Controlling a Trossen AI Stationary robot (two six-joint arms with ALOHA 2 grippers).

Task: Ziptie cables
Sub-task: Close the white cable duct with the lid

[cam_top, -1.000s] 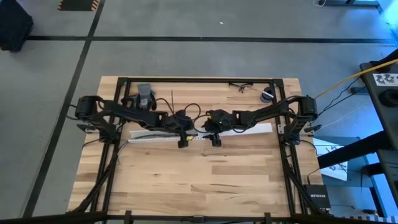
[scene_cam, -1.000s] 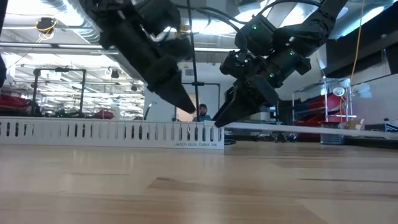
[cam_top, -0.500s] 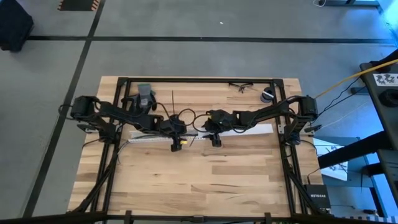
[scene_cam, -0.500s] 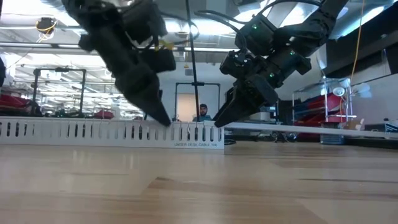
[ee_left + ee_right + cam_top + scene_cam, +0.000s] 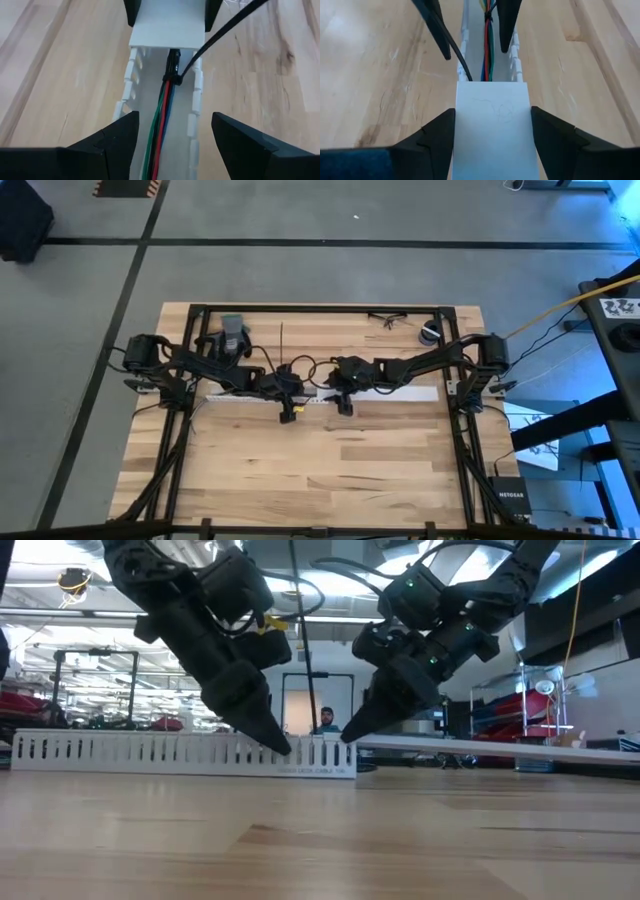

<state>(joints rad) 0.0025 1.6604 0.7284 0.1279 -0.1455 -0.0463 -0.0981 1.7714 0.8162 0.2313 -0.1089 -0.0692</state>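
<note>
1. The left gripper (image 5: 170, 145) had its jaws spread wide, one finger on each outer side of the white slotted channel (image 5: 192, 115), holding nothing; whether the tips touched the walls could not be told.
2. The right gripper (image 5: 492, 145) likewise stood with jaws apart, straddling the channel's white cover (image 5: 495, 130) and holding it between its fingers.
3. In the low view, both grippers' pointed tips came down to the channel's top edge near its right end, the left gripper (image 5: 275, 740) and the right gripper (image 5: 350, 730) close together.
4. The cables (image 5: 160, 125), a green, red and dark bundle, lay inside the channel, running along its length.
5. A black ziptie (image 5: 215, 35) was looped around the cables, its free tail rising out of the channel toward one o'clock in the left wrist picture.
6. Only the wrist views showed the cables; the high view showed the tie's tail and the arms meeting at the centre of the desk (image 5: 330, 470), each gripper at the channel.
7. A person (image 5: 326, 722) showed far behind the desk.
</note>
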